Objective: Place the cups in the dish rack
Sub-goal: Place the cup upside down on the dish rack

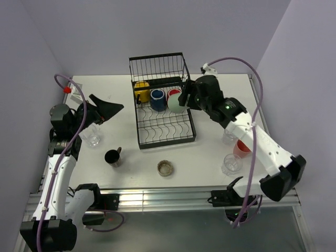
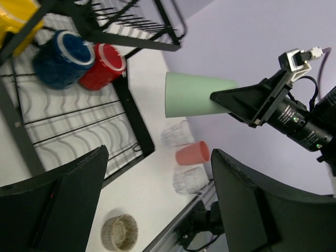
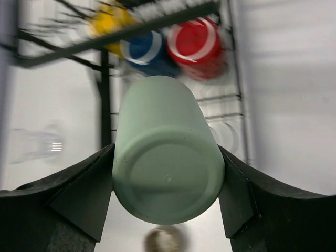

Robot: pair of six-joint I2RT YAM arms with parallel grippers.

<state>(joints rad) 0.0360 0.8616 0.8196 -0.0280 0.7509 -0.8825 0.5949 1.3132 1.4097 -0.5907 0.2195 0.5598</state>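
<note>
My right gripper (image 1: 184, 100) is shut on a green tumbler (image 3: 165, 157), held on its side over the right edge of the black wire dish rack (image 1: 167, 142). In the left wrist view the tumbler (image 2: 194, 94) points its mouth toward the rack. Yellow (image 1: 140, 92), navy (image 1: 157, 100) and red (image 1: 174, 96) mugs lie in the rack. My left gripper (image 1: 107, 110) hangs open and empty left of the rack, above a clear glass (image 1: 93, 135). On the table stand a black mug (image 1: 113, 157), a low brownish glass (image 1: 165, 168) and a pink tumbler (image 1: 242, 148).
Two more clear glasses (image 1: 231, 164) (image 1: 229, 137) stand beside the pink tumbler at the right. The rack's tall basket section (image 1: 157, 65) is at the far end. Walls close in the table on three sides.
</note>
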